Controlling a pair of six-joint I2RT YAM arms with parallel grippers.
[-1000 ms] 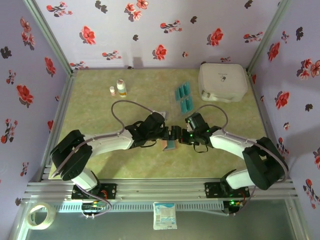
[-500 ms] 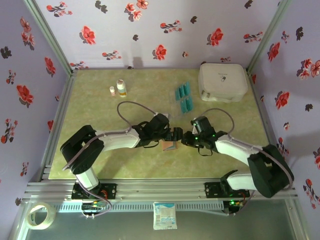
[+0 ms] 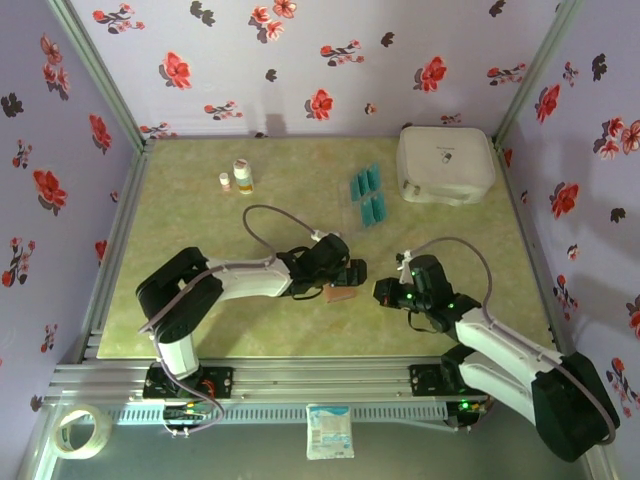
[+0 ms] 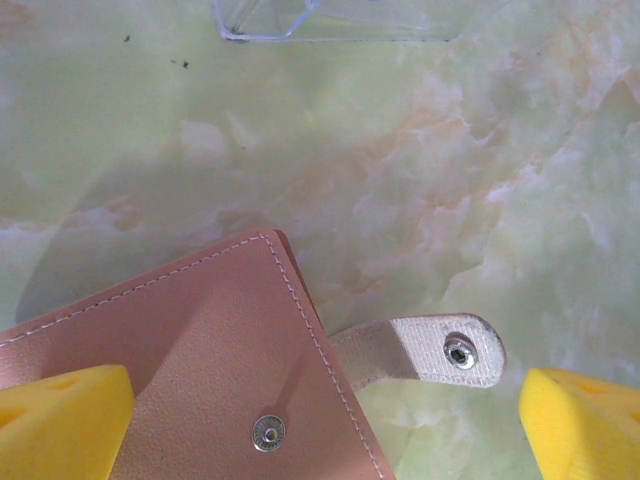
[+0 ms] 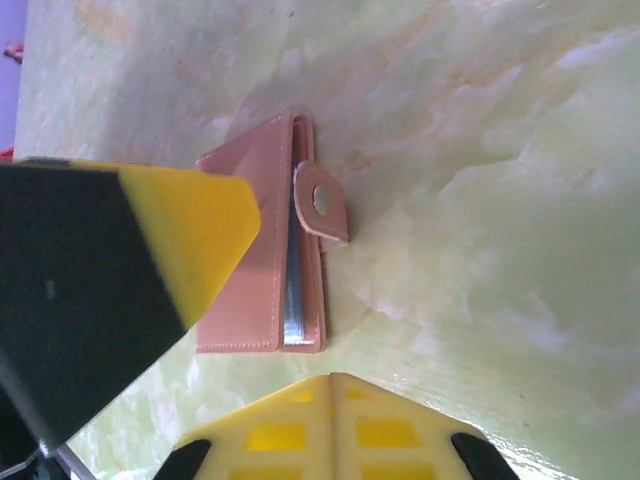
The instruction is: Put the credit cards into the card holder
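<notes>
1. The card holder (image 3: 339, 294) lies shut on the tabletop (image 3: 200, 230), near the front and about midway between the two arms. Its snap strap (image 4: 430, 350) is unfastened and sticks out to one side.
2. The left hand (image 3: 346, 279) hovers right over the card holder, its yellow fingers (image 4: 585, 420) spread wide on either side and holding nothing.
3. The right hand (image 3: 384, 291) sits just beside the card holder on the strap side. Its fingers are pressed together and empty.
4. The credit cards (image 3: 367, 196) are grouped well apart from it, farther back, near the white case (image 3: 445, 163).
5. The right wrist view shows a bluish sliver between the covers. I cannot tell whether that is lining or a card.
6. The card holder looks light, soft and floppy. Lying flat, it offers little for a finger to get under, so the loose strap or the open edge beside it seems the best place to take hold. One hand should probably pin the lower cover while the other lifts the upper one.
7. The cards look thin, stiff, slick and very light. They should be pinched across their flat faces near one end, leaving the other end free to slide into a pocket. A loose pinch could let one swivel or slip.
</notes>
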